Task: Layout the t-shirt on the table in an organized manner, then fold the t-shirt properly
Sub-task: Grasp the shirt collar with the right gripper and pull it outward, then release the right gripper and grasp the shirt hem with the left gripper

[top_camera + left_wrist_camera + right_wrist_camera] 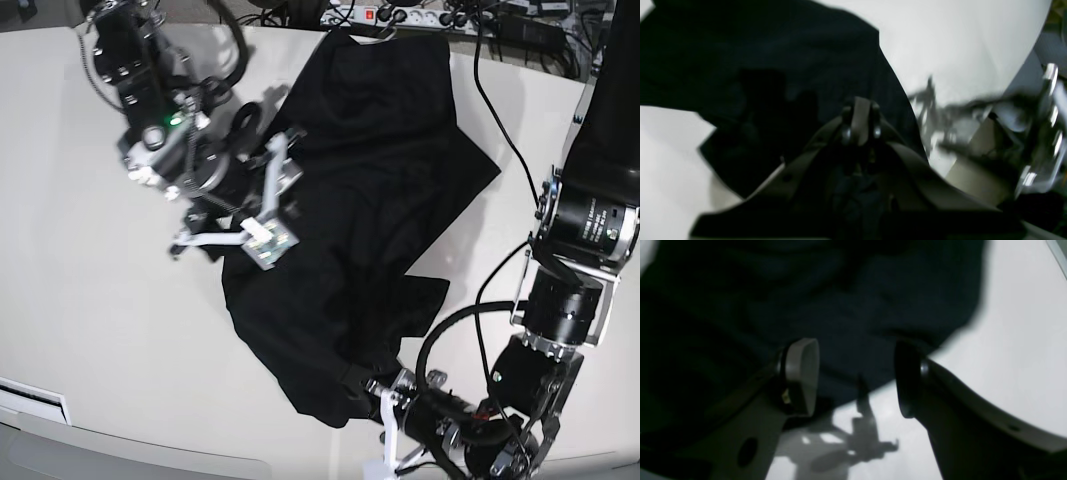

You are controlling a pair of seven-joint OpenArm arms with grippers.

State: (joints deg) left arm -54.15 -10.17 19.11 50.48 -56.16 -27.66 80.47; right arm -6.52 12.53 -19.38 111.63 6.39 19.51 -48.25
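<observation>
The black t-shirt (380, 180) lies crumpled and askew across the middle of the white table (100, 330), collar end toward the far edge. My right gripper (255, 215) stands open at the shirt's left edge. In the right wrist view its fingers (803, 373) straddle the hem of the t-shirt (840, 290) over the table (1023, 340). My left gripper (385, 400) is at the shirt's near corner. In the left wrist view the left gripper (860, 121) is shut, with nothing between its fingers, above the table (957, 43).
A power strip (400, 15) and cables lie along the table's far edge. A black cable (495, 110) crosses the table to the right of the shirt. The left arm's body (580, 230) stands at the right, close to the table's curved front edge.
</observation>
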